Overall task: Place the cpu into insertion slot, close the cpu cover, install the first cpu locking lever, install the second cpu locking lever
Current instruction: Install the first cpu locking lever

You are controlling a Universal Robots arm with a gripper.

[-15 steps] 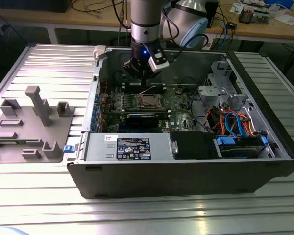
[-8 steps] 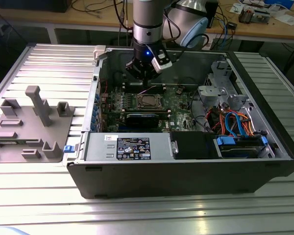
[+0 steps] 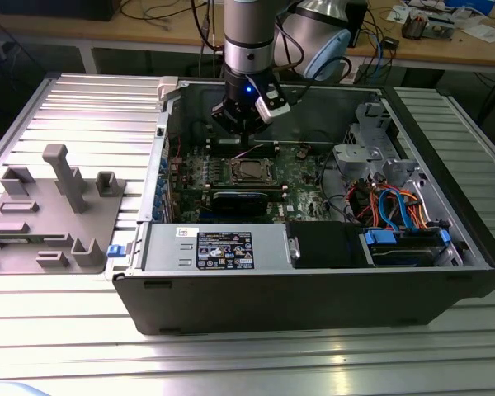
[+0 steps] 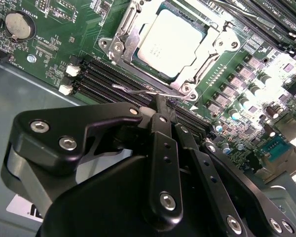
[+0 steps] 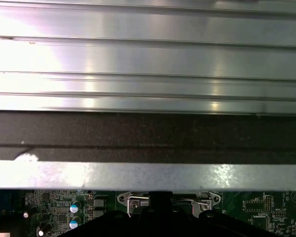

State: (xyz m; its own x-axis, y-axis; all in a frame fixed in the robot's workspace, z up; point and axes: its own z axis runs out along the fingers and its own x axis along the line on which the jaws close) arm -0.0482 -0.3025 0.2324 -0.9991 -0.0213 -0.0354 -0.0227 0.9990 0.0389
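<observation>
Exterior view, from its left to its right:
- Grey fixture tray (image 3: 99, 219) lies on the slatted aluminium table (image 3: 82, 99), just beside the open computer case (image 3: 313, 297).
- Arm reaches down into the case. Gripper (image 3: 242, 136) hangs over the green board, just behind the cpu (image 3: 249, 171).
- Orange and blue cables (image 3: 396, 202) are bundled at the case's far right, well apart from the gripper.

Second wrist view:
- Coin cell (image 4: 17, 25) sits at the board's corner, with long black memory slots (image 4: 103, 79) along the socket's side nearest the gripper.
- The cpu (image 4: 170, 42) is seated flat in the insertion slot (image 4: 104, 43), silvery top showing through the cut-out.
- The cpu cover (image 4: 213, 45) is down over it, framing the chip.
- A thin wire locking lever (image 4: 133, 90) lies along the slot's edge nearest the gripper (image 4: 163, 106).
- Fingers (image 4: 160, 143) are drawn narrow, converging with no gap visible at the tips. The tips are right at the wire. Cannot tell whether they pinch it or only touch it.
- The cpu is near the fingertips, apart from them, with the cover's rim and the lever between.

First wrist view: case wall (image 5: 148, 175) crosses above a strip of board.
</observation>
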